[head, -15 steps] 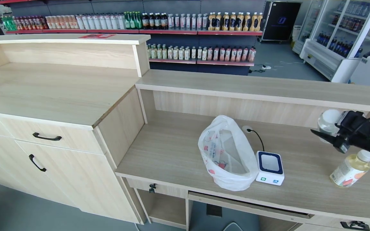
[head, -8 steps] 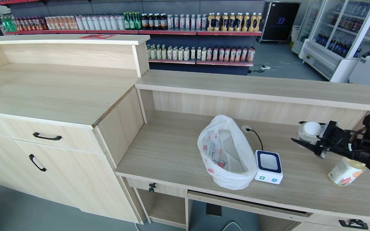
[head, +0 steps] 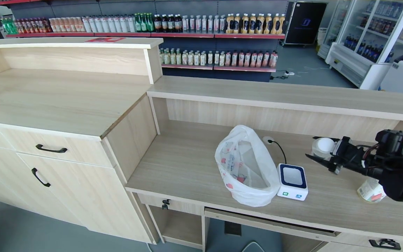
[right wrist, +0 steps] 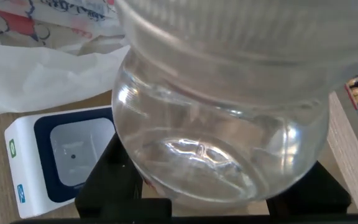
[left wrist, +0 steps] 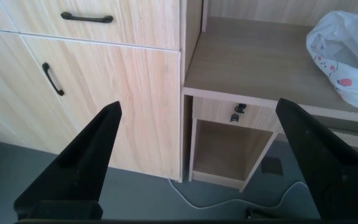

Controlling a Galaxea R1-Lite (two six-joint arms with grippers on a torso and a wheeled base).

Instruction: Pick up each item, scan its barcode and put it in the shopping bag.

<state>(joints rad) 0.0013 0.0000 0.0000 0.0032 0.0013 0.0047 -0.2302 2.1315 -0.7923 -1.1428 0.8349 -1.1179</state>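
Right of frame, the right gripper (head: 315, 150) clamps a clear bottle (head: 324, 144) near the scanner (head: 293, 181) (scan and bagging seemingly pending); a second bottle (head: 370, 190) waits lower right; the left gripper (left wrist: 199, 106) gapes empty.

Your left pincer (left wrist: 199, 104) hangs with its two dark fingers (left wrist: 79, 168) spread wide. Through the gap you see the tabletop (left wrist: 253, 62) edge, with a key (left wrist: 235, 114) in the drawer front under it and an open compartment (left wrist: 225, 149) beneath. The white shopping bag (left wrist: 347, 50) sits on the tabletop beyond one fingertip. Cabinet doors (left wrist: 123, 93) with black handles (left wrist: 53, 78) stand beyond the other.
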